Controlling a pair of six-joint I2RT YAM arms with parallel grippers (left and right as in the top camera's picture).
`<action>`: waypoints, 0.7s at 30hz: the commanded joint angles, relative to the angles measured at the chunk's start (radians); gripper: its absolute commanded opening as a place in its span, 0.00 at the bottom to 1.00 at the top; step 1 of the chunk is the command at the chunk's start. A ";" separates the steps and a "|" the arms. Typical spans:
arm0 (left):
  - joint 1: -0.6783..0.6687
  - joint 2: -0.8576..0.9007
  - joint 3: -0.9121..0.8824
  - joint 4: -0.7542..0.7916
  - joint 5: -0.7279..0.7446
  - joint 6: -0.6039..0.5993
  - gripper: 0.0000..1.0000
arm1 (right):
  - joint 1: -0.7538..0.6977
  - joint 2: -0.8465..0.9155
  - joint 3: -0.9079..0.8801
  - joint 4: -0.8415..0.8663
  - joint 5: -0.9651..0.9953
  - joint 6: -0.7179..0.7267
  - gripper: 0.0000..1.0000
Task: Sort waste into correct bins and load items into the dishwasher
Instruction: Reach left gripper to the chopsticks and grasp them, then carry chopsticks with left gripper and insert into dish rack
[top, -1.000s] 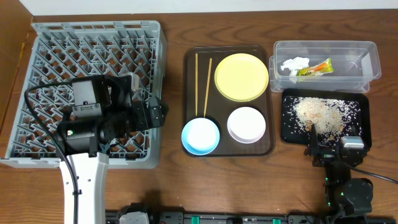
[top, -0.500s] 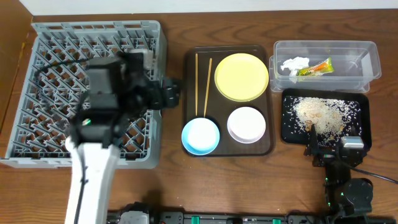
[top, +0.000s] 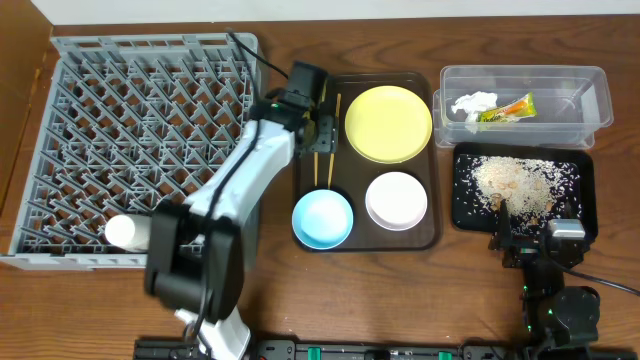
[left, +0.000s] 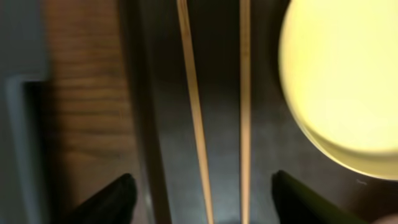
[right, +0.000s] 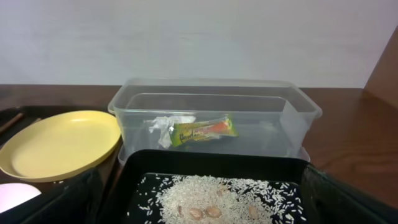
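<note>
Two wooden chopsticks (top: 325, 172) lie at the left of the dark-brown serving tray (top: 432, 236). My left gripper (top: 323, 133) is open low over their middle. In the left wrist view its fingers (left: 204, 186) straddle both chopsticks (left: 193, 112), with the yellow plate (left: 348, 81) at the right. The yellow plate (top: 388, 122), the light-blue bowl (top: 322, 218) and the white bowl (top: 396, 200) sit on that tray. The tissue (top: 472, 103) and the wrapper (top: 507, 108) lie in the clear tub (top: 592, 100). Rice scraps (top: 515, 183) lie in the black tray (top: 586, 190). My right gripper (top: 528, 232) is open and empty at the black tray's near edge.
The grey dish rack (top: 140, 140) fills the left of the table and holds a white cup. My left arm crosses its near right corner. The right wrist view shows the rice (right: 217, 193), the tub (right: 273, 118), the wrapper (right: 202, 130) and the plate (right: 56, 143).
My left arm has swung from over the dish rack to the right and now has its gripper over the chopsticks. The right arm has not moved.
</note>
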 joint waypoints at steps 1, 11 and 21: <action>0.000 0.064 0.013 0.022 0.047 -0.013 0.65 | -0.024 -0.004 -0.002 -0.003 -0.001 0.010 0.99; -0.012 0.211 0.013 0.083 0.134 -0.009 0.45 | -0.024 -0.004 -0.002 -0.003 -0.001 0.010 0.99; -0.022 0.216 0.014 0.066 0.097 -0.009 0.08 | -0.024 -0.004 -0.002 -0.003 -0.001 0.010 0.99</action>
